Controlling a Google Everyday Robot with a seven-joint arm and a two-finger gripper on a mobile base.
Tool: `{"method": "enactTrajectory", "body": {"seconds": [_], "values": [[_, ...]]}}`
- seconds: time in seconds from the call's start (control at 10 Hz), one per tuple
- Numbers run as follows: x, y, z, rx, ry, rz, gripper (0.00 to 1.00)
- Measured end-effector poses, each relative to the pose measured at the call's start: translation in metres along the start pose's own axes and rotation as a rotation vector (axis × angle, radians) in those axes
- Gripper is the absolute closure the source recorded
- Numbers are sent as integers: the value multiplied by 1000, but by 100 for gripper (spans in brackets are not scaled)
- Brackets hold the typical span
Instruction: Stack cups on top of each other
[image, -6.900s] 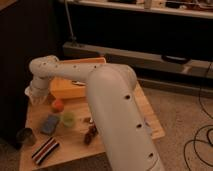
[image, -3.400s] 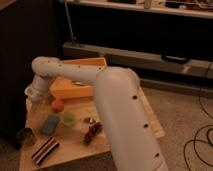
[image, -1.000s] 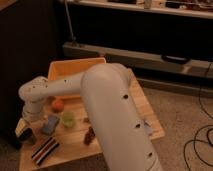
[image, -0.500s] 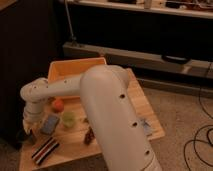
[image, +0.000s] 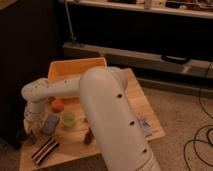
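The translucent pale green cup (image: 67, 119) stands upright on the wooden table (image: 125, 112), left of the middle. The dark grey-brown cup (image: 22, 135) sits at the table's left edge and is partly hidden in shadow. My white arm reaches across the table to the left. Its wrist bends down, and the gripper (image: 29, 129) hangs right beside or over the dark cup. I cannot tell whether it touches the cup. The green cup is apart from the gripper, to its right.
An orange bin (image: 75, 70) stands at the table's back left. A small orange ball (image: 57, 104), a flat blue sponge (image: 50, 124), a black-and-white striped block (image: 44, 150) and a small brown object (image: 89, 136) lie around the green cup. A dark cabinet stands left of the table.
Over the last seconds the wrist has swung from near the orange ball down to the table's left edge by the dark cup. In the last half second it has barely moved.
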Motion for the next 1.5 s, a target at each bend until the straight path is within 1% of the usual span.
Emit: {"method": "enactTrajectory", "body": {"seconds": [0.2, 0.3, 0.4, 0.5, 0.6, 0.7, 0.8, 0.9, 1.0, 1.1, 1.2, 1.3, 1.4, 1.5], "values": [[-3, 4, -1, -1, 10, -5, 77], [-3, 6, -2, -3, 16, -7, 85], [-4, 8, -4, -7, 23, -10, 95], [-4, 11, -5, -13, 28, -13, 99], [-5, 14, -7, -24, 31, -16, 100], [-4, 15, -14, -38, 25, -15, 100], [-2, 17, -28, -46, 8, -14, 100], [2, 18, -44, -45, -10, -8, 100], [7, 16, -68, -29, -31, 12, 100], [15, 9, -91, -6, -52, 41, 100], [25, -3, -109, 16, -69, 72, 100], [37, -21, -131, 46, -95, 118, 100], [47, -45, -156, 85, -124, 183, 100], [53, -59, -168, 108, -140, 223, 100]]}}
